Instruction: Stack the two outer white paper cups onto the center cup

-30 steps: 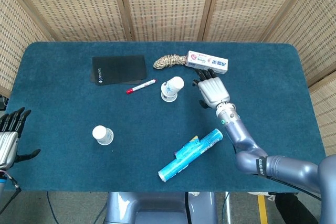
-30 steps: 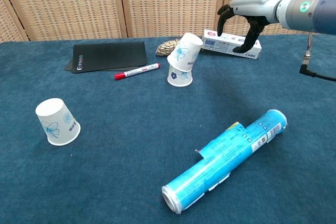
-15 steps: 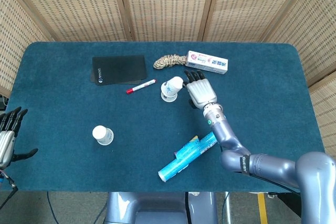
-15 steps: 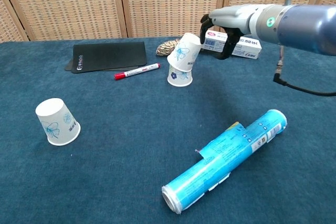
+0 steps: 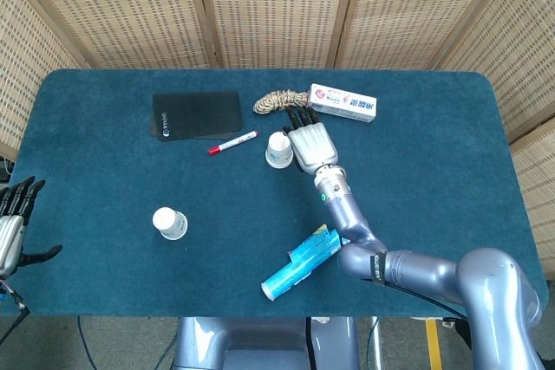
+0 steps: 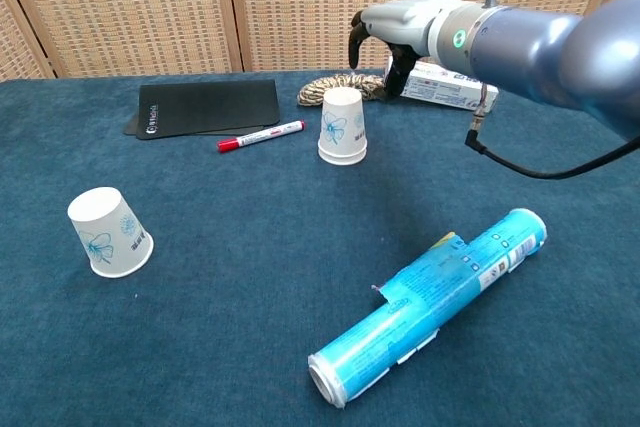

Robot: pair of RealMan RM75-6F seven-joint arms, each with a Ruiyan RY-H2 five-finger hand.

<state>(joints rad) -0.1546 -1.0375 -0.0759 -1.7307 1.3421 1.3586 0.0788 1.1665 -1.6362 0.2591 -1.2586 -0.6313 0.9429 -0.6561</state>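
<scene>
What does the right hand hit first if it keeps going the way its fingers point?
Probably the rope: the right hand points toward the table's far edge, fingertips just short of it. Height is unclear, so it might pass over.

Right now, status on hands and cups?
Right hand open, above and behind center stack. Left hand open at table edge. Outer cup unstacked, upside down. Path clear.

Table cover (image 6: 250,277) reads to me as matt teal cloth, felt-like nap. I see 2 visible cups, center (image 6: 341,125) and lower left (image 6: 108,232), in matt white paper with blue print. Tube (image 6: 432,302) at lower right: glossy blue wrap. Right hand (image 6: 385,32) and arm: smooth satin grey metal. Black mat (image 6: 208,106) is matt. Backdrop screen (image 6: 320,7) is woven cane in wood frames.
</scene>
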